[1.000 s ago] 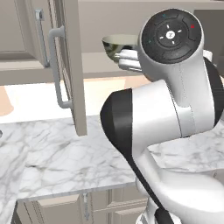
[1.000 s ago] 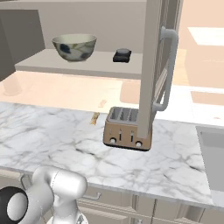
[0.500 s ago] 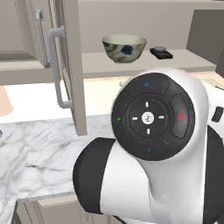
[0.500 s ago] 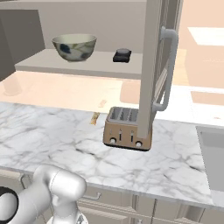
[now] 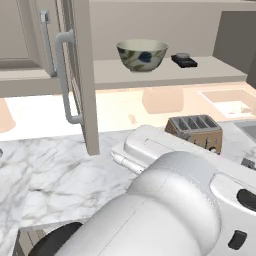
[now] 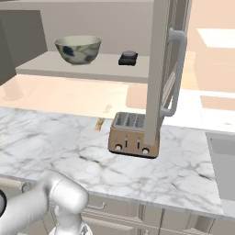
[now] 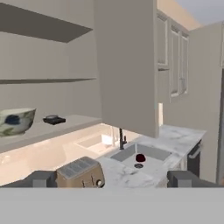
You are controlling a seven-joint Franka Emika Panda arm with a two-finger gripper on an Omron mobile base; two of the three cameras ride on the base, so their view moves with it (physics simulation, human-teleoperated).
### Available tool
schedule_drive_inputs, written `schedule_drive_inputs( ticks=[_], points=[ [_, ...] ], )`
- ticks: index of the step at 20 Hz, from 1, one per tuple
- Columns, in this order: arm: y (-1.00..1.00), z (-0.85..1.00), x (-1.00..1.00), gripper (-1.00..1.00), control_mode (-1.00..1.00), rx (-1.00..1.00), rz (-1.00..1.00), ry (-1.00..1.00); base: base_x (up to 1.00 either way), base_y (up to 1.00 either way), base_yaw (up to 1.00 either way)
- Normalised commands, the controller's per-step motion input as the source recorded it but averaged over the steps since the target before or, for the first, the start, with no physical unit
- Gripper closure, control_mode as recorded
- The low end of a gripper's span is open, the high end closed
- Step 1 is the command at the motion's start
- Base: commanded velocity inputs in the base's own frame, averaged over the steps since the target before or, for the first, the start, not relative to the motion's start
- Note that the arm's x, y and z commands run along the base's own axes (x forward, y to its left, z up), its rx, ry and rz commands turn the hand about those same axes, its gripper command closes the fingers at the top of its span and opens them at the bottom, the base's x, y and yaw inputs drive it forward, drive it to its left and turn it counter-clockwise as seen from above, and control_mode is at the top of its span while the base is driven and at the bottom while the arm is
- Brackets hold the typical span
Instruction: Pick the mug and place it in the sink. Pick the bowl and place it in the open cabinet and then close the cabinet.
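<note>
While the bowl (image 5: 142, 54) is seen resting on the cabinet (image 6: 160, 73) shelf near its front edge, the arm has been swung aside. With the gripper (image 7: 111, 178) spread empty and a dark red mug (image 7: 140, 158) lying in the sink (image 7: 151, 154), only the door closing is judged left.

- Bowl (image 5: 142, 54): cream-grey with dark blue floral marks, upright on the open cabinet's bottom shelf.
- Cabinet (image 6: 159, 73): grey-beige, door swung wide open, long vertical bar handle on its front.
- Mug (image 7: 140, 158): dark red, down in the sink, near the drain.
- Sink (image 7: 151, 152): grey recessed basin, black faucet at its back.
</note>
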Motion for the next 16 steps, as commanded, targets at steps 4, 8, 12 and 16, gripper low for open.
schedule_drive_inputs(
  ticks=[4, 8, 12, 16],
  points=[
    [0.85, -0.11, -0.1, -1.0, -1.0, -0.1, 0.01, -0.05, 0.0, 0.0, 0.0],
    [0.65, -0.04, 0.18, -1.0, -1.0, -0.04, 0.0, -0.03, 0.0, 0.0, 0.0],
    [0.08, -0.06, 0.15, -1.0, -1.0, -0.01, -0.01, -0.01, 0.0, 0.0, 0.0],
    [0.82, -0.19, 0.69, -1.0, -1.0, -0.04, -0.12, -0.11, 0.0, 0.0, 0.0]
  ],
)
